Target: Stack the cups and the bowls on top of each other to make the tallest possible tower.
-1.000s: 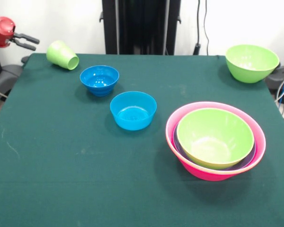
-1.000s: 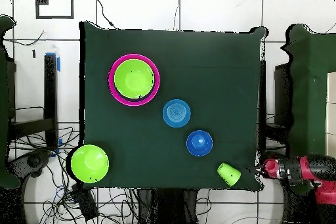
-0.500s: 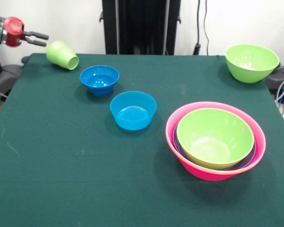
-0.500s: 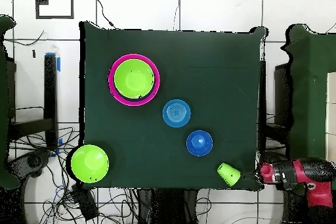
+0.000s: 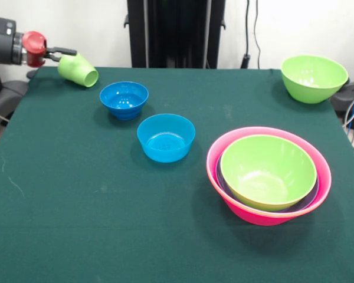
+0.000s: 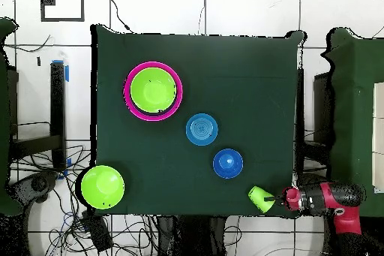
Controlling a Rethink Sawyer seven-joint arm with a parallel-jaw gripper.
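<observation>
The light-green cup (image 5: pixel 78 68) lies on its side at the table's far left corner, mouth toward the table's middle. My gripper (image 5: pixel 64 54) reaches in from the left, open, with its fingers at the cup's closed end; in the overhead view the gripper (image 6: pixel 279 199) touches the cup (image 6: pixel 260 198). The tower (image 5: pixel 253 215) is a big pink bowl holding a purple bowl (image 5: pixel 310 197) and a green bowl (image 5: pixel 268 170). Two small blue bowls (image 5: pixel 124 99) (image 5: pixel 166 137) stand apart in the middle. Another green bowl (image 5: pixel 314 77) stands at the far right corner. The orange tumbler is out of view.
The green cloth table (image 5: pixel 76 224) ends right behind the cup. The black pedestal (image 5: pixel 176 32) stands at the far side. Cables and a grey box (image 5: pixel 351 100) lie off the right edge.
My gripper has moved right along the far edge, from off the table's corner up to the light-green cup's closed end. The cup and bowls have not moved.
</observation>
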